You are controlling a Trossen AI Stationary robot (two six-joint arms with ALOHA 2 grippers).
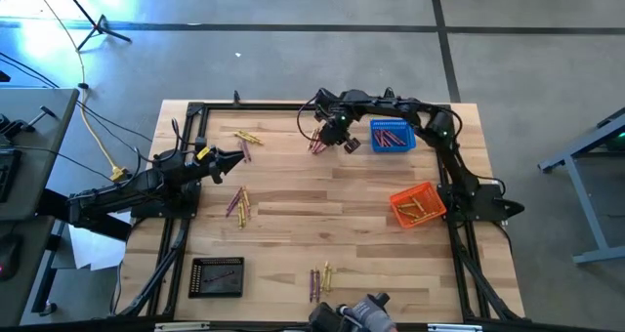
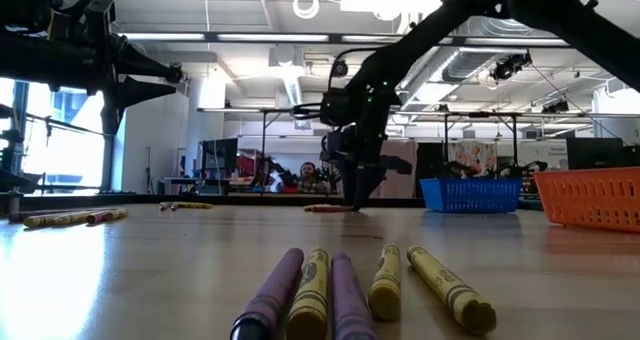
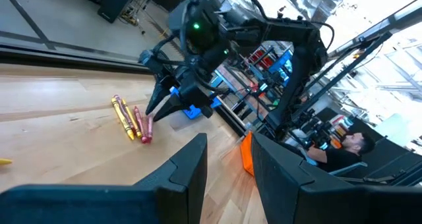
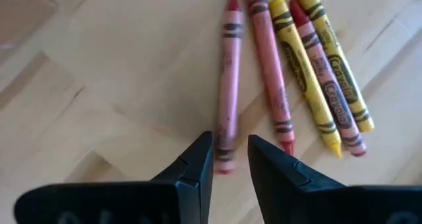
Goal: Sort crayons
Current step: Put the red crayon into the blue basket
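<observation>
Several red and yellow crayons lie side by side, flat on the wood, at the far middle of the table. My right gripper points steeply down over them, open by a narrow gap. Its fingertips stand on either side of one end of the outermost red crayon. In the low view its tips are just above the table top. My left gripper waits level at the table's left, open and holding nothing. My right gripper comes from above at the end of the outermost red crayon, which lies flat on the table and reaches into the gap between the fingers. I cannot tell whether the fingers touch it.
More crayon groups lie at the far left, left middle and near edge. A blue basket stands just right of my right gripper, an orange basket at the right, a black basket near left.
</observation>
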